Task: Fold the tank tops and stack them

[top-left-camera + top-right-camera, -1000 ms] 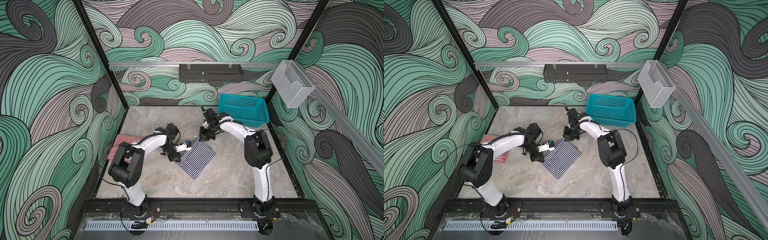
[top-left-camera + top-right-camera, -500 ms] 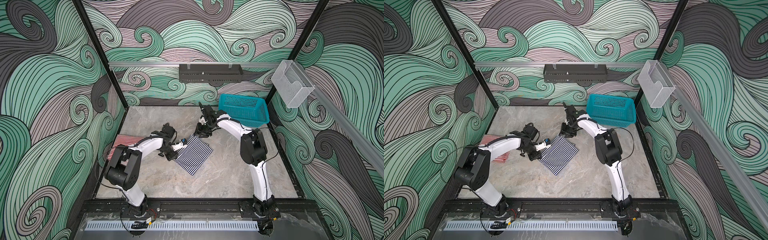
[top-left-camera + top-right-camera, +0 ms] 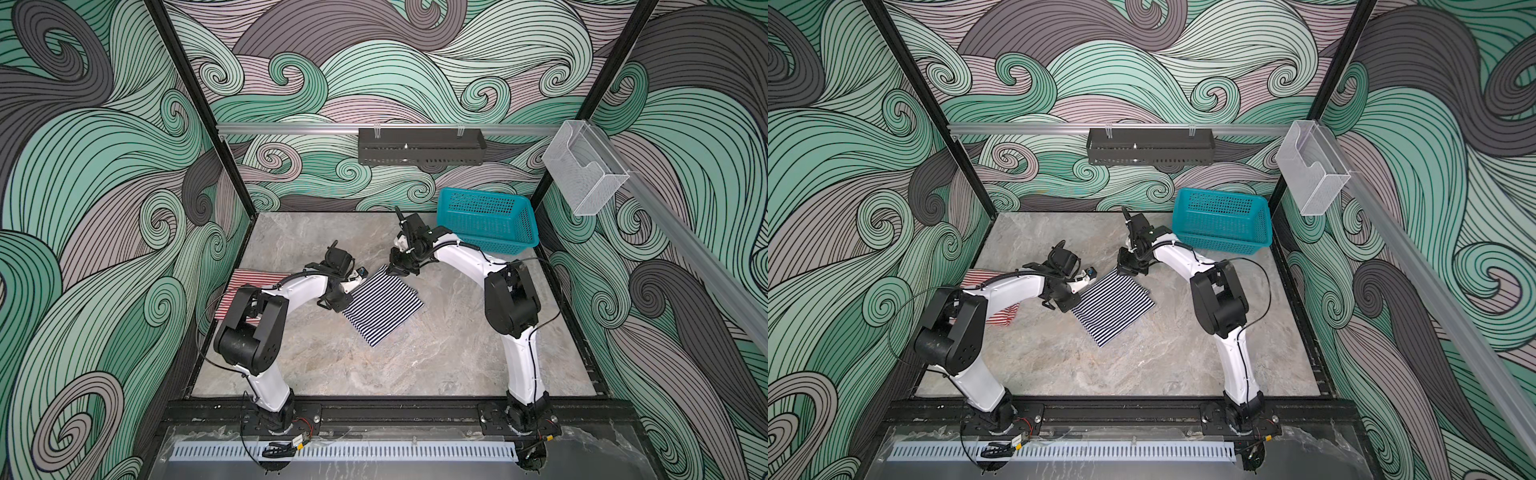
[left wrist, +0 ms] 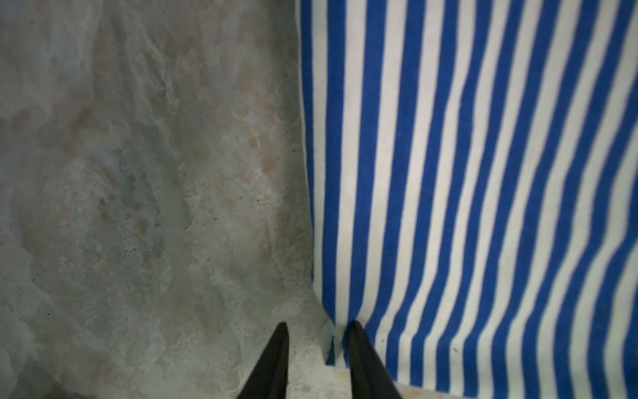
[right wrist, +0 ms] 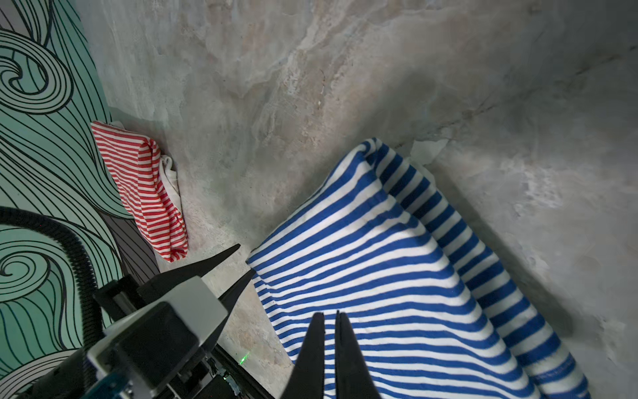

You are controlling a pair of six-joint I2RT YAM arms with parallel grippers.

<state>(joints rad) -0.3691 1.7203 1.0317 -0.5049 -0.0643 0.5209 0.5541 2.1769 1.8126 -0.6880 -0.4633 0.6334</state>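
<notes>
The blue striped top (image 3: 384, 305) lies folded near the basket (image 3: 486, 232). It looks soft, light and floppy, so I'd pinch its corners. My left gripper (image 4: 317, 324) stands partly open astride one corner. My right gripper (image 5: 330, 312) is nearly closed over the corner nearest the basket; whether it pinches cloth I cannot tell. Farther from the basket, my left arm half hides the red striped top (image 3: 249, 277).
</notes>
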